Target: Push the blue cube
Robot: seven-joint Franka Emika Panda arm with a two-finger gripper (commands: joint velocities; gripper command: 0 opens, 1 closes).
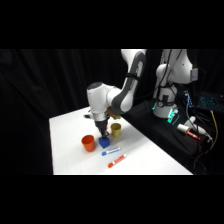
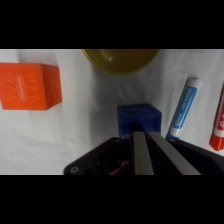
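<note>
In the side view we see the white arm [image 1: 127, 85] reaching from the upper right over the white table [image 1: 70, 145], and its gripper [image 1: 103, 134] comes down from above onto the blue cube [image 1: 104, 142]. The cube stands near the middle of the table, between the orange cup [image 1: 88, 143] on one side and the yellow cup [image 1: 116, 130] on the other side, a little behind it. Just in front of the cube lies the blue-and-white marker [image 1: 111, 151], and a bit closer to the table's front edge lies the red marker [image 1: 116, 161]. In the wrist view the blue cube [image 2: 139, 119] sits directly ahead of the gripper [image 2: 142, 134], and the tips of the fingers [image 2: 139, 150] appear to touch its near face. The two fingers lie side by side with no visible gap between them, so the jaws are pressed together and hold nothing. Beyond the cube we see the rim of the yellow cup [image 2: 120, 59]. The orange object [image 2: 30, 86], which looks here like a box with ribbed faces, stands well apart from the cube. On the opposite side, the blue-and-white marker [image 2: 183, 107] lies just beside the cube, and the red marker [image 2: 218, 127] shows only partly at the picture's edge.
</note>
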